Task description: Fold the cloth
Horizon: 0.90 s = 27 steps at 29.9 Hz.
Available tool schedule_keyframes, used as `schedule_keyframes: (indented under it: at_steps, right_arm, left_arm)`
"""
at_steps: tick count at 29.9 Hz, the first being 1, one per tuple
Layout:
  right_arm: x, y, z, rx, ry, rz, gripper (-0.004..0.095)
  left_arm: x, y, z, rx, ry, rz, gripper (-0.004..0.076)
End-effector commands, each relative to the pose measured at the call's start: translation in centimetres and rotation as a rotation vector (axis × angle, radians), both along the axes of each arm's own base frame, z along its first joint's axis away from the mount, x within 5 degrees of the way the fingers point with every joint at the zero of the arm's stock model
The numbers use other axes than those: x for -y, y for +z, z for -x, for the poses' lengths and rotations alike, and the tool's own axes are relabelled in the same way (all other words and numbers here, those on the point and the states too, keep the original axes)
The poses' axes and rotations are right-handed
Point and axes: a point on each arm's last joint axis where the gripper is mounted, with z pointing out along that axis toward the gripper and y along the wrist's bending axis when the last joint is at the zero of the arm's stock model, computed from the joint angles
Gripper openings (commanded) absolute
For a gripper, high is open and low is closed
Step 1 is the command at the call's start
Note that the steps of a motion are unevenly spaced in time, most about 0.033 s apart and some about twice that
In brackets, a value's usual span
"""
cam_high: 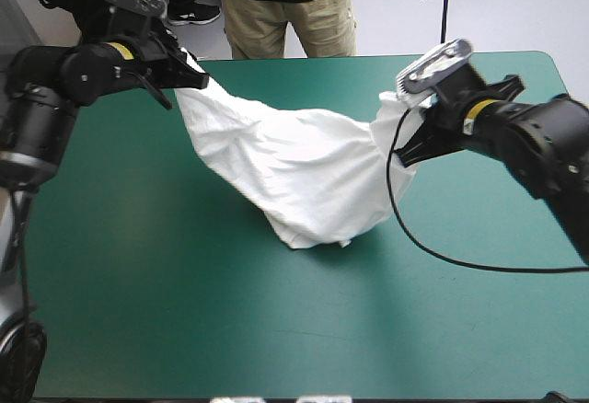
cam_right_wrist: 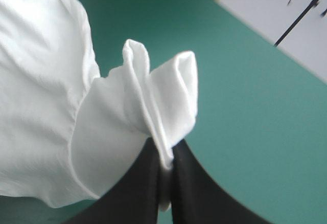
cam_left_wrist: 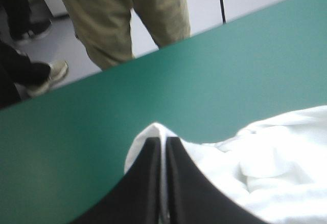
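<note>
both of my grippers have cloth in them. my left gripper (cam_high: 195, 77) is pinched all but closed on an edge of the t-shirt (cam_high: 294, 168), near the table's far left corner, and the left wrist view shows a thin white rim between the black fingers. my right gripper (cam_right_wrist: 166, 151) is squeezed the same way onto a small doubled fold, with a loose flap poking out past the tips. the shirt hangs between them as a sagging sling over the middle of the teal-green cover (cam_high: 138, 265), and its lowest bunch touches the surface about midway between my arms.

my worry is the right hold. it looks shallow, catching only the fold's rim, so a pull to stretch the shirt could slip it free and drop that side in a heap. the bunch on the cover may drag and roll under if i move sideways without lifting, which would set a crease. i also cannot tell which parts of the shirt i am holding, so it may come down twisted rather than flat.

i can read no print, brand or label on the shirt or the cover.
</note>
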Motion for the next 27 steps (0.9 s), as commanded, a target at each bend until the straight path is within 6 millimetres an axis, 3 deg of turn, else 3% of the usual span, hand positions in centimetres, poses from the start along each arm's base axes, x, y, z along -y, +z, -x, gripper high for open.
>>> schedule_keyframes:
  at_steps: [1,8,18,22,27]
  right_arm:
    - [2.5,6.2,3.8,0.267,-0.016,-0.091,-0.0018]
    - [5.4,11.7,9.0,0.495,-0.021,-0.158,-0.0018]
    - [8.5,15.3,15.1,0.662,0.002,-0.197,-0.0017]
    - [9.5,16.1,17.4,0.639,0.014,-0.237,-0.0017]
    - [9.2,15.4,17.4,0.547,0.035,-0.235,-0.0017]
  left_arm:
    - [-1.5,6.9,5.6,0.265,0.017,0.039,-0.0015]
    - [-4.1,13.0,13.1,0.528,0.077,0.019,-0.0015]
    - [-6.6,17.9,22.5,0.794,0.106,0.039,-0.0017]
    - [-7.3,18.5,25.0,0.817,0.124,0.025,-0.0017]
    - [-7.9,18.3,25.1,0.785,0.173,-0.005,-0.0017]
